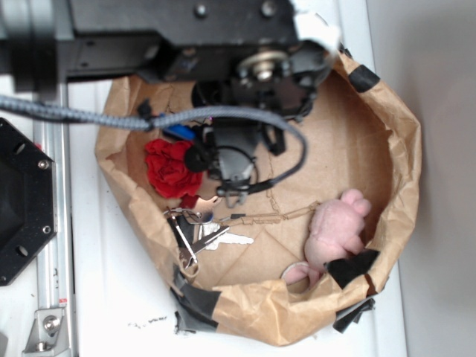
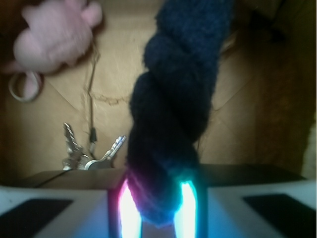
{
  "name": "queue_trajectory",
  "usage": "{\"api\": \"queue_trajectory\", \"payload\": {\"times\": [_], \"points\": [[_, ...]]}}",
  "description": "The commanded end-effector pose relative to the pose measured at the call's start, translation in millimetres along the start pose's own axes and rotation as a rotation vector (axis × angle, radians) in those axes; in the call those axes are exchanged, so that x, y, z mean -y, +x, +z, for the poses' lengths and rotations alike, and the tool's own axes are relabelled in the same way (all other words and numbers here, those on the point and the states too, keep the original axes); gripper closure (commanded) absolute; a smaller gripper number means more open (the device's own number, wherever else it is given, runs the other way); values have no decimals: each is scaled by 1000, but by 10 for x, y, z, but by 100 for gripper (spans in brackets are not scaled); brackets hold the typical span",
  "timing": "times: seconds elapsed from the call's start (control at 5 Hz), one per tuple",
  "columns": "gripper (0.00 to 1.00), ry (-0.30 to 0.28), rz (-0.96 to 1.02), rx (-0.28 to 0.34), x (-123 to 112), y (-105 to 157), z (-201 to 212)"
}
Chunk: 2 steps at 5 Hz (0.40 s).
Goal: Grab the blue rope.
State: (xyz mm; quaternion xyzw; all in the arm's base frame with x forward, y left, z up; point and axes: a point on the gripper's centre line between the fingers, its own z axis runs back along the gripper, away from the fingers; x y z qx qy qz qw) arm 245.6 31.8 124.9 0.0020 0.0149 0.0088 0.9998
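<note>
Brown paper bag (image 1: 405,149), sides rolled down into a shallow basin with black tape patches on the rim, sits on the white bench (image 1: 111,297). The arm reaches in from above and hides most of the bag's upper left in the exterior view.

Blue rope (image 2: 173,109): in the wrist view the dark navy twisted strand runs from between the fingers (image 2: 130,210) up and away across the frame. The gripper (image 2: 156,210) is clamped on its near end, the lit pads pressing in from both sides. The rope is not identifiable in the exterior view; the arm covers that spot. Cannot tell whether the far end rests on the bag floor.

Pink plush toy (image 1: 336,230) lies against the bag's right wall, well apart from the gripper. Red fabric flower (image 1: 171,169) sits just beside the arm. Keys (image 1: 195,232) lie on the bag floor near the front.

Risks, as I judge them:
- Grip is near one end only, so the long free length could swing or drag and pull the strand out of the pads.
- Soft cotton compresses; a slack clamp may let it slide.
- The trailing rope could sweep the keys.
- The arm's cable (image 1: 97,117) could snag the bag rim and shift the bag.
</note>
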Motion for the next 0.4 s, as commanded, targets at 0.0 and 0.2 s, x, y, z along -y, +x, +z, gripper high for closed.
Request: {"api": "queue_trajectory", "payload": {"times": [0.0, 0.2], "points": [[100, 36, -27, 94, 224, 109, 355], [100, 103, -16, 94, 235, 114, 347]]}}
